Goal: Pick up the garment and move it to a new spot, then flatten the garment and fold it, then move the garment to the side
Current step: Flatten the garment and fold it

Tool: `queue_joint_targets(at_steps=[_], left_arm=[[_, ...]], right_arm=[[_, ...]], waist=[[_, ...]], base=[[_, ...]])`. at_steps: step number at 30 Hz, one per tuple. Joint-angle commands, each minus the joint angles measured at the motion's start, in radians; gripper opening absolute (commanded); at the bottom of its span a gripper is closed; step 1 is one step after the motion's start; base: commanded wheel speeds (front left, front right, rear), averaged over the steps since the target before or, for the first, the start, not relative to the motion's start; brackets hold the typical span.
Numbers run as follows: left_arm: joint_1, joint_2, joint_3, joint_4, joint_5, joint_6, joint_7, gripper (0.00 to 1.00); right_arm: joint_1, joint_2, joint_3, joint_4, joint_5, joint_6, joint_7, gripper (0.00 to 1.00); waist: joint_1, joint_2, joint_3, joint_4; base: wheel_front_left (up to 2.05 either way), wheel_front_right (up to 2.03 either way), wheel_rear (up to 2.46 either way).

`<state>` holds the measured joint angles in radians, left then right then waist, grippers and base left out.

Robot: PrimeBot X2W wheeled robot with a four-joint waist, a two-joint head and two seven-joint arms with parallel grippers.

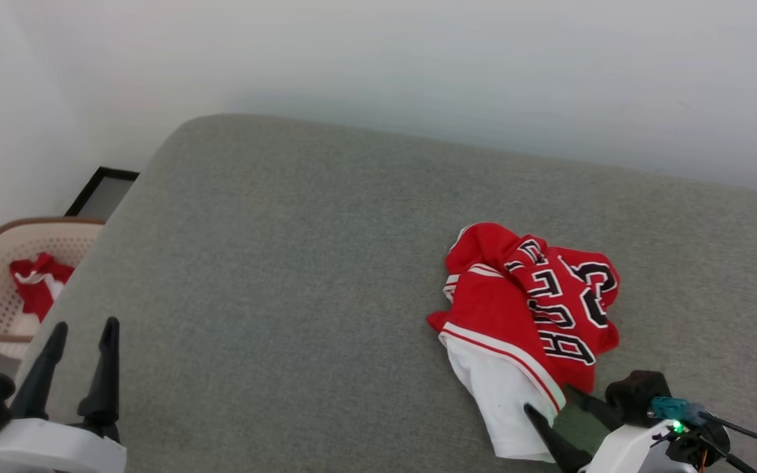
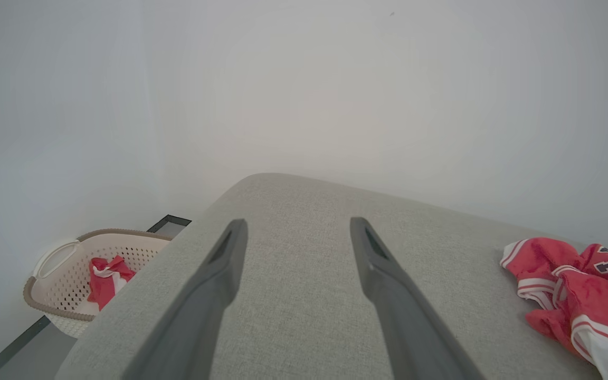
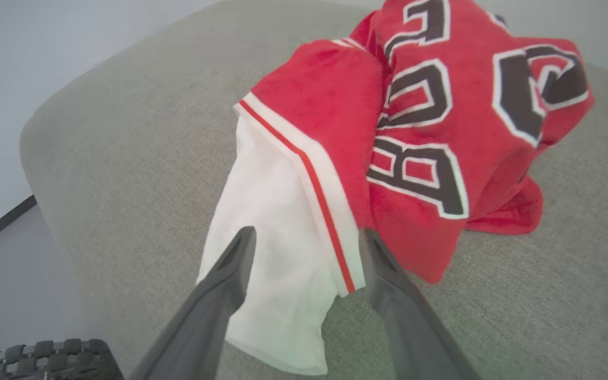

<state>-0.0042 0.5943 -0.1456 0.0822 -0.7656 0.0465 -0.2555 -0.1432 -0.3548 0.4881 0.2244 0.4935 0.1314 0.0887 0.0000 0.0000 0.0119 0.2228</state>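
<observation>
The garment (image 1: 529, 309) lies crumpled on the right part of a grey cushioned surface (image 1: 286, 263). It is red with black white-edged lettering, and a white sleeve (image 3: 277, 253) points toward me. My right gripper (image 1: 549, 399) is open at the garment's near end. In the right wrist view its fingertips (image 3: 308, 233) stand to either side of the sleeve and its striped trim, not closed on them. My left gripper (image 1: 85, 326) is open and empty at the lower left, over the cushion's near left edge. The left wrist view shows this gripper (image 2: 297, 224) well apart from the garment (image 2: 573, 290).
A cream perforated basket (image 1: 43, 223) stands on the floor left of the cushion, holding a smaller red-and-white cloth (image 1: 37, 282). Both also appear in the left wrist view: basket (image 2: 66, 290), cloth (image 2: 106, 274). A white wall rises behind. A dark woven basket rim shows low in the right wrist view.
</observation>
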Motion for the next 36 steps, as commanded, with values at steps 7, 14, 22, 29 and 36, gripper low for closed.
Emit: queue_joint_targets(at_steps=[7,14,22,29,36], left_arm=[[-0.036,-0.023,-0.012,0.026,0.01,-0.016,-0.006,1.0],[-0.057,-0.032,-0.018,0.046,0.017,-0.026,-0.006,1.0],[-0.057,-0.037,-0.003,0.059,0.02,-0.032,-0.008,1.0],[-0.046,-0.036,0.014,0.058,0.025,-0.037,-0.01,1.0],[-0.04,-0.035,0.024,0.054,0.027,-0.042,-0.009,1.0]], right_arm=[[-0.024,-0.006,0.022,0.04,-0.015,-0.001,0.149,1.0],[-0.038,0.01,0.037,0.085,-0.033,-0.001,0.241,1.0],[-0.062,-0.016,0.028,0.065,-0.043,-0.001,0.24,0.0],[-0.06,-0.051,-0.065,0.018,-0.044,-0.001,0.264,0.0],[-0.069,-0.116,-0.185,-0.032,-0.061,-0.001,0.307,0.0]], waist=[[0.0,0.0,0.031,0.031],[0.0,0.0,0.045,0.041],[0.0,0.0,0.048,0.033],[0.0,0.0,0.039,0.004],[0.0,0.0,0.031,-0.038]], base=[[0.0,0.0,0.0],[0.0,0.0,0.0],[0.0,0.0,0.0],[0.0,0.0,0.0],[0.0,0.0,0.0]])
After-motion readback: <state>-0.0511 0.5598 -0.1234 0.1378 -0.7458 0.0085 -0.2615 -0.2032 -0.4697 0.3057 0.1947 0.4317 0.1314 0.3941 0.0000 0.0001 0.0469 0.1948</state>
